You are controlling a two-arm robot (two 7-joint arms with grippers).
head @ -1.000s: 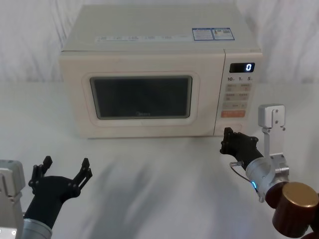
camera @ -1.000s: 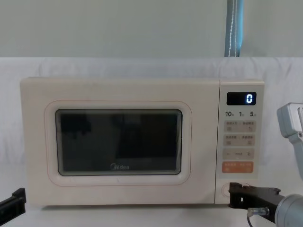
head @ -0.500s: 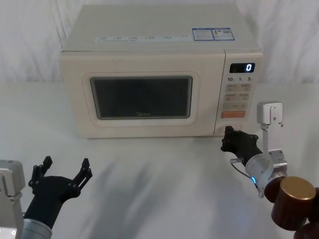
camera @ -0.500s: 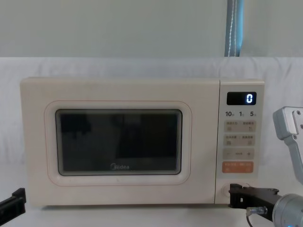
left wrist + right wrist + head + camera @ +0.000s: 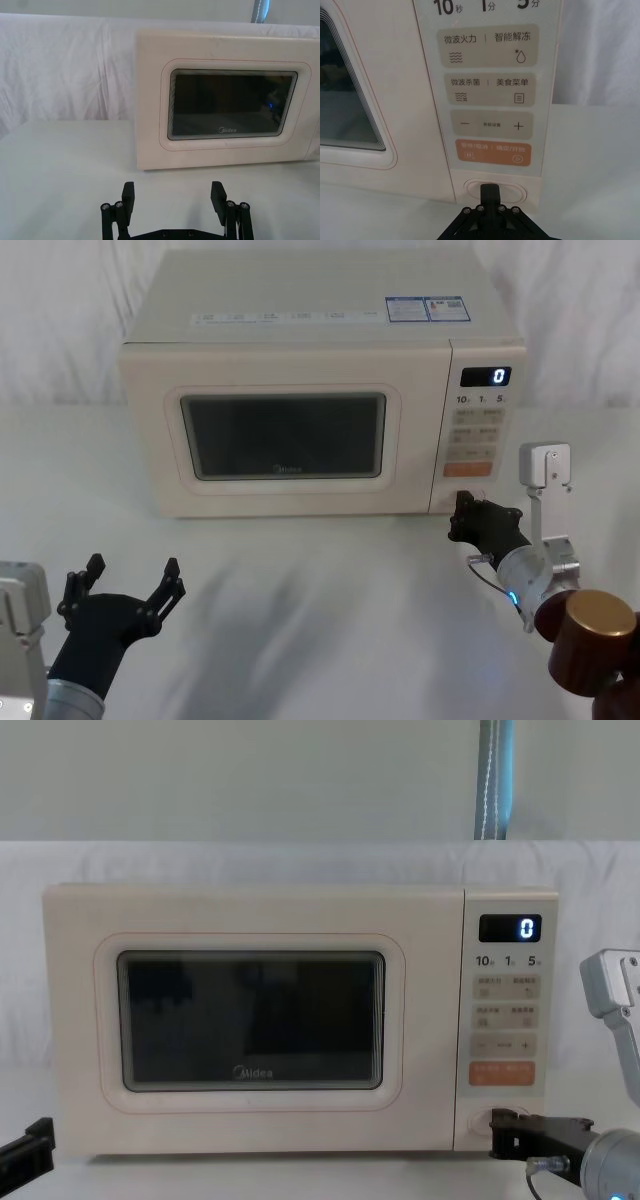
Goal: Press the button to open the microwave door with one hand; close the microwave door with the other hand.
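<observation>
Head view first: the right gripper [image 5: 462,514] has edged a little to the right since a second ago and sits low at the control panel [image 5: 480,430], fingers pressed together, while the left gripper [image 5: 125,585] stays parked near the table's [image 5: 320,570] front edge with its fingers spread wide. Left wrist view: the microwave door [image 5: 232,107] is shut flush, well ahead of the left fingers. Right wrist view: the closed fingertip sits right over the button [image 5: 515,190], at or just short of contact. Chest view: the tip has drawn back slightly to the button's right half [image 5: 482,1119], and the door has not sprung, so I judge the press is yet to take effect.
</observation>
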